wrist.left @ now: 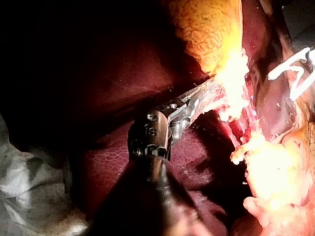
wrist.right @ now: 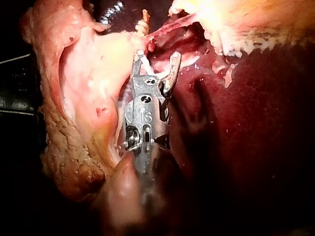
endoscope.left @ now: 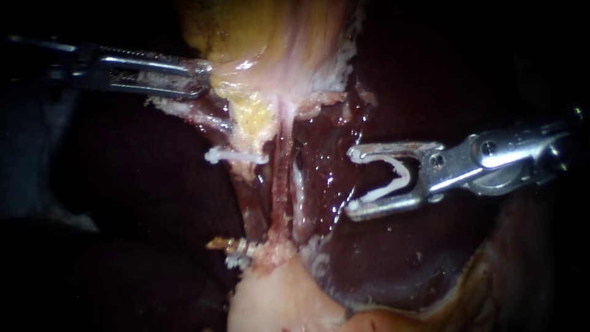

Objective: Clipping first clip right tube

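While both instruments sit at the tissue, the field holds these items:

left instrument (endoscope.left: 198, 77): enters from the left at the far side; jaws clamped on the left edge of the gallbladder, with tissue pinched between them.

gallbladder (endoscope.left: 270, 31): yellow and pale, at the far end, narrowing toward the tubes.

right tube (endoscope.left: 281, 184): reddish strand running from the narrow end of the gallbladder to the pale tissue at the near end; it lies just left of the right instrument's tips and apart from them.

right instrument (endoscope.left: 353, 182): enters from the right; jaws spread wide, each bearing one leg of the open clip. The tips point left toward the right tube, short of it, over the liver.

open clip (endoscope.left: 393, 178): white, V-shaped, mouth facing left; seated between the right instrument's jaws and touching both.

set clip (endoscope.left: 236, 155): white, closed, lying crosswise on tissue just left of the right tube.

near clips (endoscope.left: 236, 249): small pale cluster at the near-left foot of the tubes; number cannot be told.

liver (endoscope.left: 393, 258): dark red, glistening, behind and right of the tubes.
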You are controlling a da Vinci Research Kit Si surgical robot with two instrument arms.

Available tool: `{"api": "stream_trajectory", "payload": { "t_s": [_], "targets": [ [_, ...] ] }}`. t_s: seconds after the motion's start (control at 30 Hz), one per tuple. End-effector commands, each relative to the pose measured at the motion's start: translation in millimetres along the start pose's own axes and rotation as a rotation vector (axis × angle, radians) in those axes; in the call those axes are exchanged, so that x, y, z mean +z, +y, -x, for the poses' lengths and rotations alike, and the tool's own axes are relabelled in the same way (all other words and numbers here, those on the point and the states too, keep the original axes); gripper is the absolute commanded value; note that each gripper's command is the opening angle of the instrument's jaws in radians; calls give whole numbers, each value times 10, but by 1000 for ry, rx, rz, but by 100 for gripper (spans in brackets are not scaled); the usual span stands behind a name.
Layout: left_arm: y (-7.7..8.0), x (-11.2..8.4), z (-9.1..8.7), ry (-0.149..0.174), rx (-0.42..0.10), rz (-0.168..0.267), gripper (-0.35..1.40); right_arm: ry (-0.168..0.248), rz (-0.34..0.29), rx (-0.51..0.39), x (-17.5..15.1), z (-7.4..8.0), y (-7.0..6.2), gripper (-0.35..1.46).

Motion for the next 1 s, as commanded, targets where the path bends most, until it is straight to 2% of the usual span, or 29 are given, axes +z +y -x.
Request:
{"api": "stream_trajectory", "payload": {
  "t_s": [0.03,0.13,0.23,0.33,0.4,0.63,0.73,1.0],
  "targets": [
    [1,-4,-2,-1,0,3,-35,0,0,1,0,0,0,50],
    [2,-17,-8,-5,-3,11,-35,0,0,1,0,0,0,50],
    [4,-39,-20,-1,-5,-4,-35,0,-3,1,0,0,0,50],
    [6,-59,-31,16,-1,-14,-35,0,-3,1,0,0,0,50],
    [6,-66,-34,22,-4,-19,-35,0,-3,1,0,0,0,50],
    [5,-64,-32,23,-4,-22,-35,24,-19,2,10,-2,-1,50],
    [5,-64,-32,23,-4,-22,-35,40,-33,10,24,-1,-5,50],
    [5,-61,-30,24,-3,-24,-35,39,-59,93,75,10,-12,50]
  ]
}}
